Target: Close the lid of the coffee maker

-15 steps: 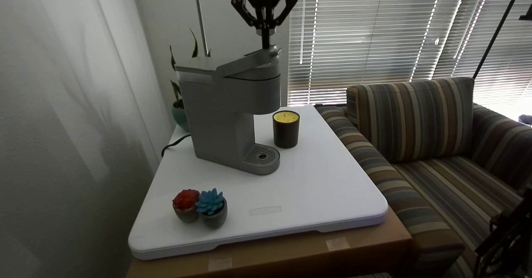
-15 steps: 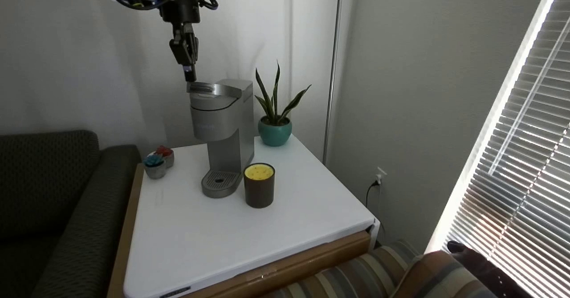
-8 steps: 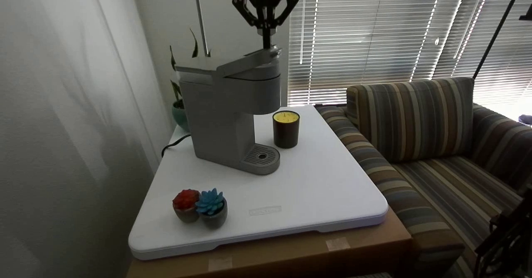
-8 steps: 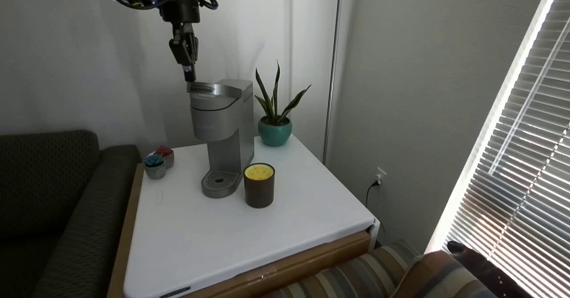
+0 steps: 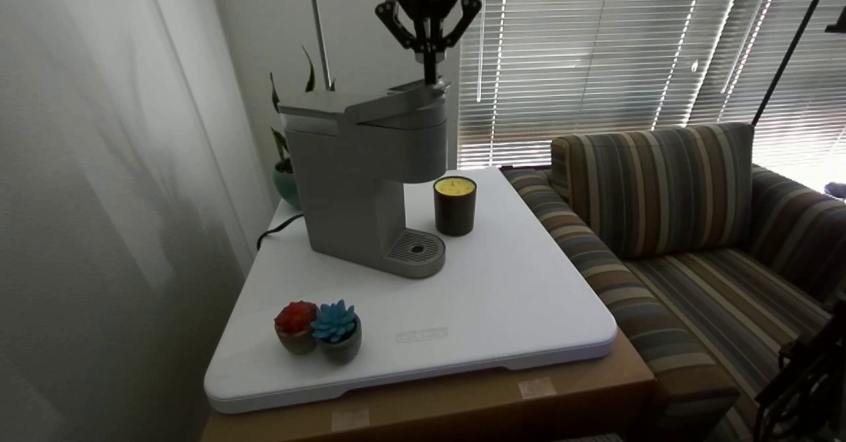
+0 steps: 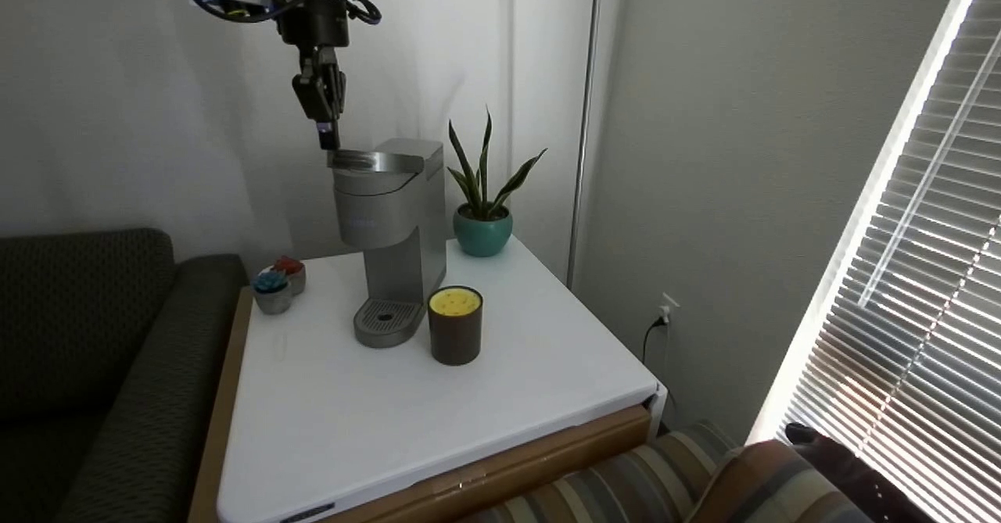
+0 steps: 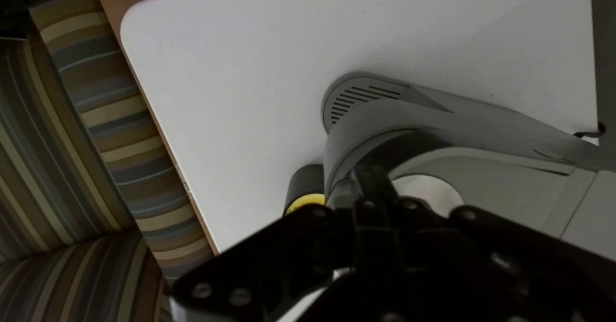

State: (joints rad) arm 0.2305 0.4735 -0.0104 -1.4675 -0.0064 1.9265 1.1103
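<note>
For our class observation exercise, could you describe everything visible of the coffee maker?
The coffee maker is boxy, grey and plastic-looking, with a rounded, overhanging brew head, a recess below and a round-fronted, slotted drip base. It stands upright on the white tabletop; a black cord shows behind it. Its lid slopes up towards the front, not fully closed. The closed gripper appears to touch the lid's front edge, though exact contact is hard to confirm.
</note>
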